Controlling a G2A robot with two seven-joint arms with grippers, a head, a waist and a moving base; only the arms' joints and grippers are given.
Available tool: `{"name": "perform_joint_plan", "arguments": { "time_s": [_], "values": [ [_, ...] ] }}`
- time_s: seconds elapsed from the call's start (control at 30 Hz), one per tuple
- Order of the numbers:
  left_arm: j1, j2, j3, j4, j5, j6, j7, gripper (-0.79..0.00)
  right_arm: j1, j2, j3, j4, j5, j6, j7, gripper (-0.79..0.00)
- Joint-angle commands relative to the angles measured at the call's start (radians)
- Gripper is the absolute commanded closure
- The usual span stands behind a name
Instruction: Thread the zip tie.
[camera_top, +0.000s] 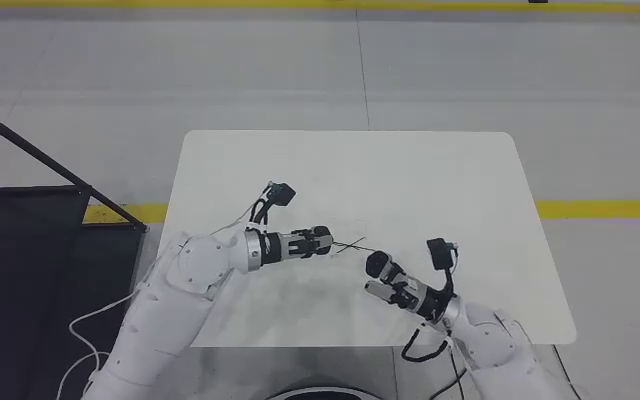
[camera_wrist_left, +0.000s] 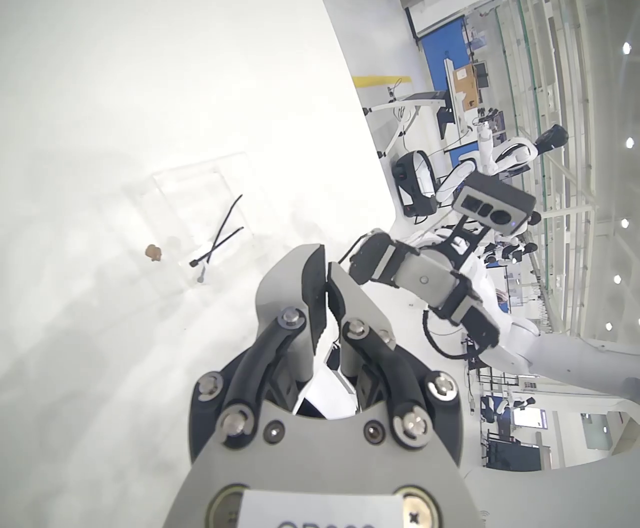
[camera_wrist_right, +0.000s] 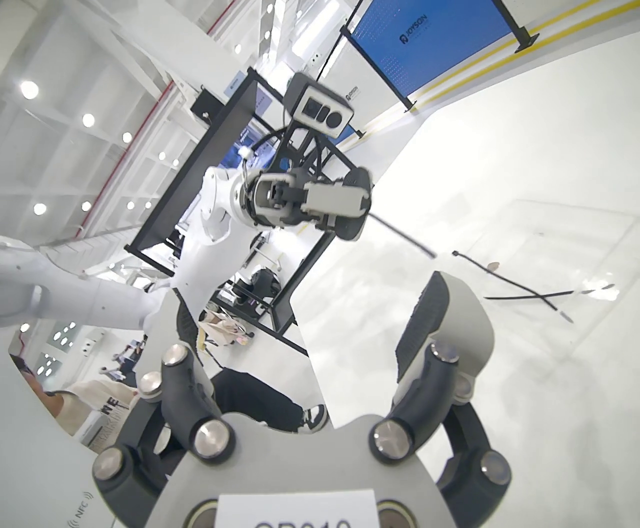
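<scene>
Right wrist view: one held tie (camera_wrist_right: 400, 235) and two loose ties (camera_wrist_right: 525, 292) are counted, three in all, each black, thin and straight. Two grippers are counted. The held tie is clamped in the left gripper (camera_wrist_right: 366, 212), whose fingers are pressed together on it. Most of its length is stuck out from the pads above the table (camera_top: 400, 170), with the free end pointed toward the right gripper (camera_wrist_right: 310, 300). The right gripper is held with its fingers spread wide apart and nothing between them, near the tie's tip but not touching it. Both arms are stretched in over the near part of the table, with the grippers turned toward each other. The loose ties are laid crossed on one clear sheet (camera_wrist_right: 575, 230) on the table, between the two grippers. One small brown bit (camera_wrist_left: 153, 253) is seen beside the sheet.
</scene>
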Motion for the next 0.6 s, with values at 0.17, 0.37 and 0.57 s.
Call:
{"name": "perform_joint_plan", "arguments": {
  "time_s": [0.17, 0.37, 0.57],
  "values": [
    [-0.007, 0.004, 0.012, -0.002, 0.002, -0.011, -0.017, 0.0, -0.002, 0.0, 0.0, -0.002, -0.009, -0.001, -0.002, -0.785],
    [-0.012, 0.006, 0.02, -0.001, 0.001, -0.011, -0.015, 0.0, 0.01, -0.002, -0.003, 0.013, 0.007, 0.055, -0.036, -0.785],
    [-0.011, 0.009, 0.022, -0.003, -0.002, -0.017, -0.01, 0.0, 0.045, -0.001, -0.025, 0.058, 0.097, 0.101, 0.03, -0.677]
  ]
}}
